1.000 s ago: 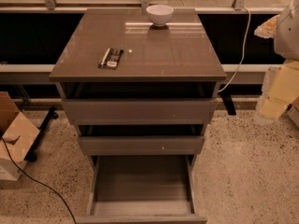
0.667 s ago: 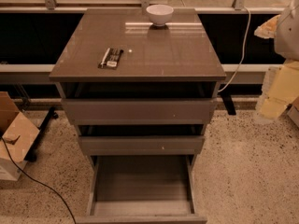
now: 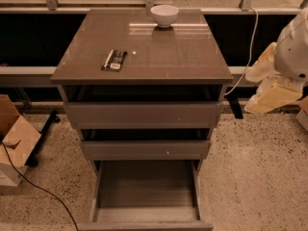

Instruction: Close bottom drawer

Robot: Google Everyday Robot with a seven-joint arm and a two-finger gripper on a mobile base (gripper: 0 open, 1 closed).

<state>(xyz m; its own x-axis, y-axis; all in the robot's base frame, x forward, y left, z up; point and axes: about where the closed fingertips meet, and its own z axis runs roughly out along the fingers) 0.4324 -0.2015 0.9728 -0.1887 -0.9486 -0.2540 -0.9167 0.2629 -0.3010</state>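
The bottom drawer [image 3: 146, 196] of the grey-brown cabinet [image 3: 144, 57] is pulled far out toward me. Its wide shallow grey tray is empty and its flat front [image 3: 144, 226] lies at the lower edge of the view. The two upper drawers [image 3: 143, 114] [image 3: 145, 149] stand slightly out. My gripper [image 3: 248, 94] hangs to the right of the cabinet above the height of its top, apart from it. Its cream fingers [image 3: 272, 96] point mostly down and stand open and empty.
A white bowl [image 3: 164, 15] and a small dark remote-like object [image 3: 113, 59] lie on the cabinet top. A cardboard box [image 3: 14, 138] and a black cable [image 3: 38, 186] are on the speckled floor at the left. A white cable [image 3: 248, 47] hangs behind the gripper.
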